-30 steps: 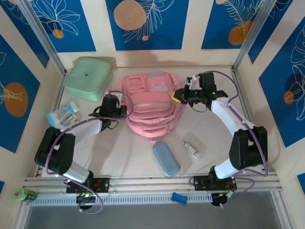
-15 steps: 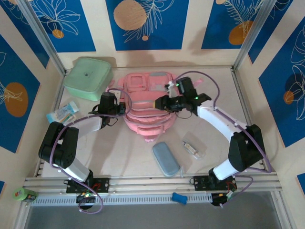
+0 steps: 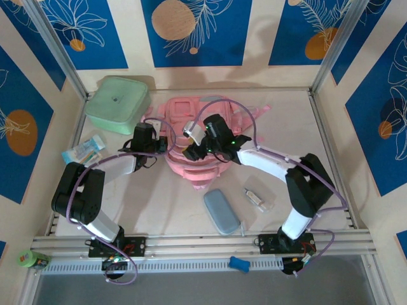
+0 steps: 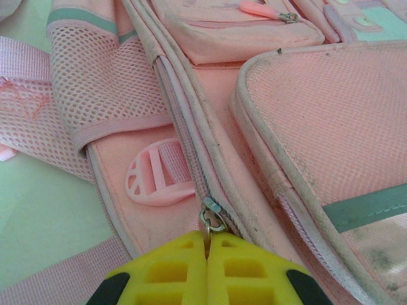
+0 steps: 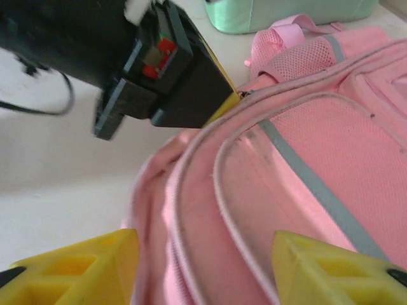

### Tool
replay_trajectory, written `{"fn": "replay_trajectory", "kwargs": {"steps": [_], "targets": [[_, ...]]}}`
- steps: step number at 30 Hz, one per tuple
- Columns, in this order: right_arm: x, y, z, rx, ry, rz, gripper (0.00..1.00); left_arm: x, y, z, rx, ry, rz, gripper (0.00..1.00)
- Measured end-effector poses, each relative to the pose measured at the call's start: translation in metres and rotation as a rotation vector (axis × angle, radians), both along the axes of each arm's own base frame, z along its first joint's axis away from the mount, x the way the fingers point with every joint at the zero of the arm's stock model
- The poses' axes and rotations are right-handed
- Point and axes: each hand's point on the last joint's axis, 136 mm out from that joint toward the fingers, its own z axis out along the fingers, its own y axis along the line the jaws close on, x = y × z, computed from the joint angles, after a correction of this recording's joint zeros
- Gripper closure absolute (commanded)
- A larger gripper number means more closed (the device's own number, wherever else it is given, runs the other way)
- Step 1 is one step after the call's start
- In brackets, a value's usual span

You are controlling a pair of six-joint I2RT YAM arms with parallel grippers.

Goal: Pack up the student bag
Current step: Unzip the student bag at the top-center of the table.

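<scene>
The student bag (image 3: 180, 109) lies flat on the worktop (image 3: 289, 127), with a mint-green box (image 3: 117, 103) just beside its far-left corner. At the bag's left edge, the left end effector (image 4: 206, 244) is clamped on the zipper pull (image 4: 212, 219). The right end effector (image 5: 203, 251) hovers over the bag's near front, its fingers spread wide.

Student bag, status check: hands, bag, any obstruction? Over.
Left hand shut on zipper pull. Right hand open over student bag. Left hand close ahead of right hand; mind contact.
</scene>
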Motion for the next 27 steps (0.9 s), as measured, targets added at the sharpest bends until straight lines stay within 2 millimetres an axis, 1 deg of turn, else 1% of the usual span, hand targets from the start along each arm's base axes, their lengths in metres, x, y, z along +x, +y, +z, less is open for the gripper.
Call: {"fn": "replay_trajectory", "kwargs": {"steps": [3,6,9,10,12,13,14,16,20,22,25,27], "targets": [[0.006,0.003,-0.02,-0.072,-0.067,0.043,0.36,0.0,0.0,0.0,0.001,-0.001,0.0,1.0],[0.013,0.01,-0.035,-0.127,-0.115,0.075,0.38,0.0,0.001,0.0,0.005,-0.002,-0.003,1.0],[0.019,0.017,-0.044,-0.173,-0.171,0.106,0.49,0.001,0.002,0.0,0.01,-0.005,0.0,1.0],[0.02,0.019,-0.046,-0.188,-0.198,0.119,0.55,0.002,0.003,0.001,0.012,-0.009,0.001,1.0],[0.019,0.023,-0.049,-0.207,-0.233,0.143,0.71,0.003,0.005,0.001,0.016,-0.011,0.006,1.0],[0.019,0.024,-0.049,-0.214,-0.249,0.156,0.8,0.003,0.006,0.001,0.017,-0.013,0.007,1.0],[0.019,0.025,-0.049,-0.22,-0.27,0.17,0.87,0.003,0.006,0.001,0.018,-0.015,0.009,1.0],[0.02,0.026,-0.046,-0.222,-0.298,0.184,0.93,0.001,0.008,0.001,0.02,-0.015,0.013,1.0],[0.021,0.025,-0.043,-0.21,-0.31,0.214,1.0,-0.004,0.01,0.001,0.022,-0.016,0.016,1.0],[0.02,0.023,-0.037,-0.194,-0.316,0.231,1.0,-0.006,0.011,0.003,0.02,-0.021,0.017,1.0],[0.017,0.013,-0.02,-0.161,-0.326,0.249,1.0,-0.012,0.012,0.007,0.014,-0.031,0.013,1.0],[0.02,0.001,-0.006,-0.151,-0.334,0.236,1.0,-0.016,0.014,0.007,0.014,-0.034,0.014,1.0]]}}
